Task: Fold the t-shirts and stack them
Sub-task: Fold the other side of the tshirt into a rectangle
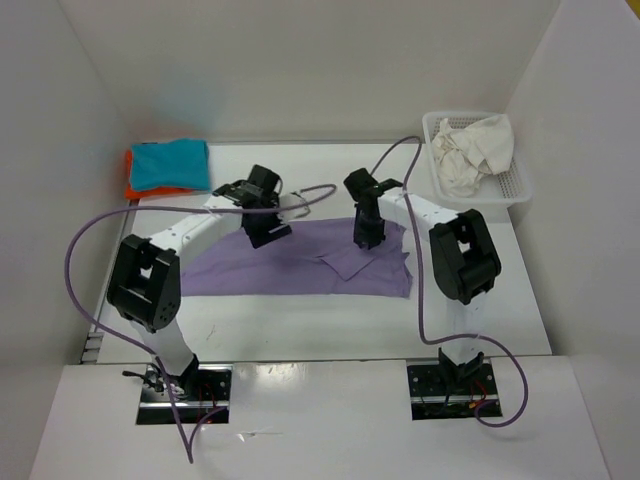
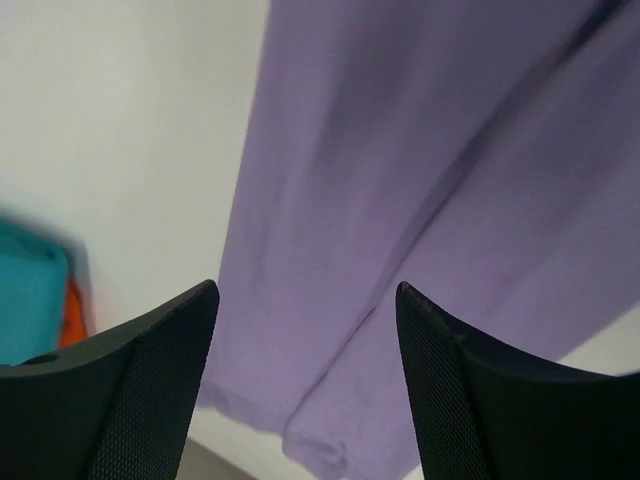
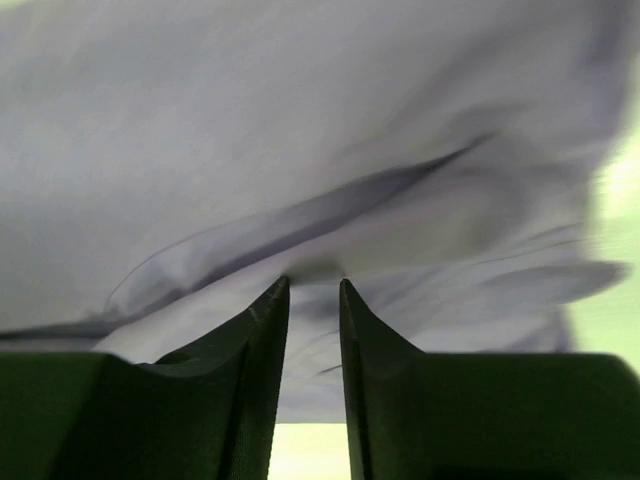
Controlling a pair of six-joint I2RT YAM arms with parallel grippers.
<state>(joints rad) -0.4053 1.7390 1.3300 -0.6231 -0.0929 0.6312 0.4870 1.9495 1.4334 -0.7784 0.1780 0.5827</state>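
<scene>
- The white table [image 1: 300, 320] is the biggest thing. Everything else sits on it.
- The purple t-shirt [image 1: 300, 265] lies spread out flat in the middle of the table, right in front of both arms. Its right end is bumpy, with a flap folded over on top.
- The left arm [image 1: 150, 280] reaches in from the left. The right arm [image 1: 462, 255] reaches in from the right. Both bend toward the purple t-shirt.
- The white basket [image 1: 520, 190] stands at the far right corner of the table.
- The off-white t-shirt [image 1: 475, 150] is scrunched up inside the basket.
- The teal-blue t-shirt [image 1: 172, 163] lies folded at the far left corner, well apart from the purple one.
- The orange t-shirt [image 1: 130, 188] lies under the teal-blue one. Only its edge peeks out on the left.
- The left gripper [image 2: 305, 290] is above the far edge of the purple t-shirt. Its jaws stand wide apart, with nothing between them.
- The right gripper [image 3: 313, 282] points down at the bumpy right part of the purple t-shirt. Its jaws have only a thin gap. A ridge of cloth sits right at the tips, but I cannot tell if they pinch it.
</scene>
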